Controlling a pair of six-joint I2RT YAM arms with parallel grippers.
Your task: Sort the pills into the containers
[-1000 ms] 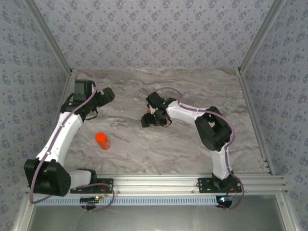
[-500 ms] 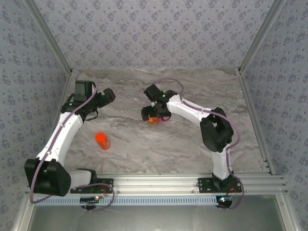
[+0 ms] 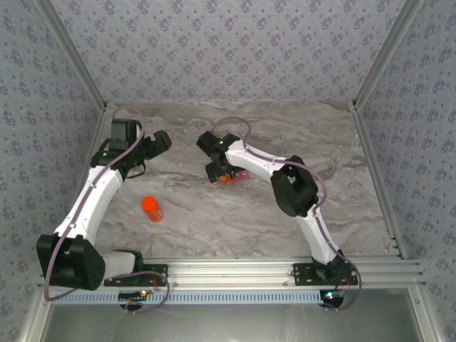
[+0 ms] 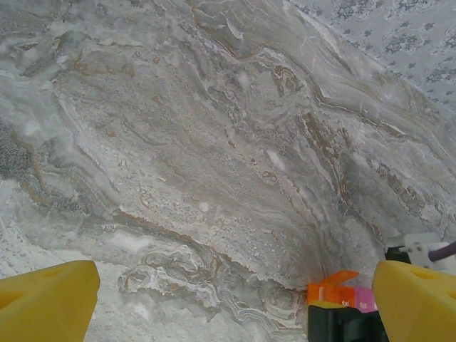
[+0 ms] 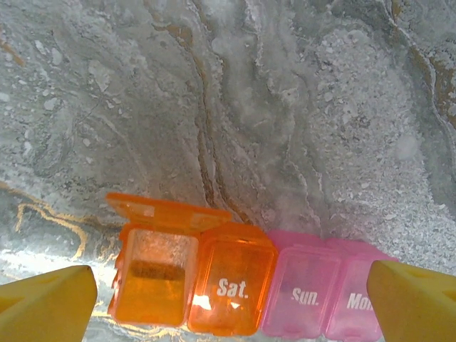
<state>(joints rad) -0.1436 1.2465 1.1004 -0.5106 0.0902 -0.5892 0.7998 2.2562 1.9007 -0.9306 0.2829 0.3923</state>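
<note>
The pill box (image 5: 242,285) lies flat on the marble, with two orange cells on the left and pink cells on the right. Its closed lids read "Sat." and "Sun.". The leftmost orange cell (image 5: 153,278) has its lid flipped up, and I cannot tell what is inside. My right gripper (image 5: 229,288) hovers open over the box, its yellow fingers (image 5: 50,303) wide on either side and not touching it. From above, the right gripper (image 3: 216,169) sits at the left end of the pill box (image 3: 234,177). My left gripper (image 3: 158,141) is open over bare marble, far left of the pill box (image 4: 340,291).
An orange round bottle (image 3: 151,208) stands on the table in front of the left arm. Patterned walls (image 3: 228,50) close the table off at the back and sides. The right arm's black gripper body (image 4: 345,326) partly covers the box in the left wrist view.
The right gripper has swung left and slightly back, and the orange and pink box now shows beside it. The left arm and the bottle have not moved.
</note>
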